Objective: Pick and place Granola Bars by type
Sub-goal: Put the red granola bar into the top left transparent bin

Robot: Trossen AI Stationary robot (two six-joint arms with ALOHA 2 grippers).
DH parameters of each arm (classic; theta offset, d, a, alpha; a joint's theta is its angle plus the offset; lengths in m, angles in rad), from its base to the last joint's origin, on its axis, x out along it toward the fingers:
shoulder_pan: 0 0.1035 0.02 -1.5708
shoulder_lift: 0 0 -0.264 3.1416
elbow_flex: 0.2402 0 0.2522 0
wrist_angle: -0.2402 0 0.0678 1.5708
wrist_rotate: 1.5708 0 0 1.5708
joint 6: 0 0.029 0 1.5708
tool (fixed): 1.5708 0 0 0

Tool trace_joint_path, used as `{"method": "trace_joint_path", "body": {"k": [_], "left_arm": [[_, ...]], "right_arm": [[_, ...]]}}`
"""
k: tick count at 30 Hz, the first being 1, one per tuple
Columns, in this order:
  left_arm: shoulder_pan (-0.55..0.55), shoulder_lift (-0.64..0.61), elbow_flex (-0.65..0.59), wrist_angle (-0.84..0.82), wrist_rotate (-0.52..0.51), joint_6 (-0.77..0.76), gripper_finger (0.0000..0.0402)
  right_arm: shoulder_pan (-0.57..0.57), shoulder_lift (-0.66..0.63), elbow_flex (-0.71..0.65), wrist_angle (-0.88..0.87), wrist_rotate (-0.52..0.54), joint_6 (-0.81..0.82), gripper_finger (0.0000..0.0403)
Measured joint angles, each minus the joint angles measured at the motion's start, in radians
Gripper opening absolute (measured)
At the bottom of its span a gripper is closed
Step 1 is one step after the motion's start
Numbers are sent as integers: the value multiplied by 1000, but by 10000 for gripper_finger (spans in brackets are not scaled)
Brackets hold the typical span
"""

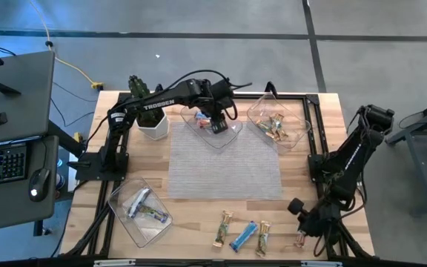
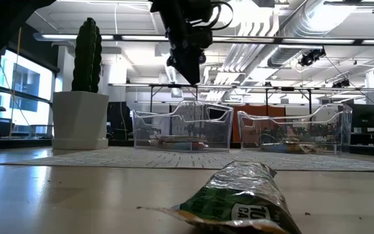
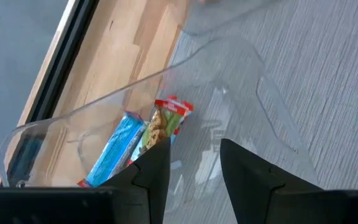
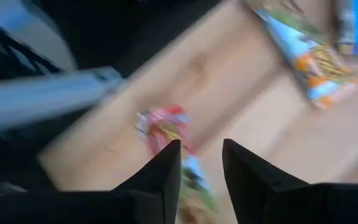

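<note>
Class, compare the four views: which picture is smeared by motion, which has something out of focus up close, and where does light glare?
Right wrist view: motion-smeared, the red-wrapped bar streaked. Low view: the nearest green wrapper is soft, bright ceiling lights behind. Left wrist view: sharp, with faint reflections on the clear tray. High view: evenly lit.

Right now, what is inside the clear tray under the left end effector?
The clear tray holds a blue bar and a red-topped bar side by side. The left end effector hangs empty above them, its fingers hiding the bars' near ends.

Bright even light, right wrist view motion-blurred
</note>
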Motion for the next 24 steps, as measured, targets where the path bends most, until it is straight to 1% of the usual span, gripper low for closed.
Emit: {"method": "trace_joint_path", "body": {"k": [2, 4, 6, 9, 11, 14, 17, 24], "left_arm": [[0, 0, 0, 12, 0, -2, 133], [1, 0, 0, 25, 1, -2, 133], [1, 0, 0, 42, 9, -1, 133], [1, 0, 0, 58, 32, -1, 133], [1, 0, 0, 55, 35, -1, 133], [1, 0, 0, 55, 35, -2, 133], [1, 0, 0, 55, 36, -2, 133], [2, 0, 0, 54, 37, -24, 133]], "right_arm": [[0, 1, -1, -11, 51, -45, 97], [-1, 0, -1, 2, 79, -90, 90], [-1, 1, -1, 22, 71, -115, 81], [0, 0, -1, 36, 25, -118, 66], [-1, 3, -1, 36, 2, -88, 57], [-15, 24, -1, 35, 36, 26, 56], [-30, 63, -1, 46, 38, 81, 73], [-33, 173, -1, 79, -6, 56, 146]]}}
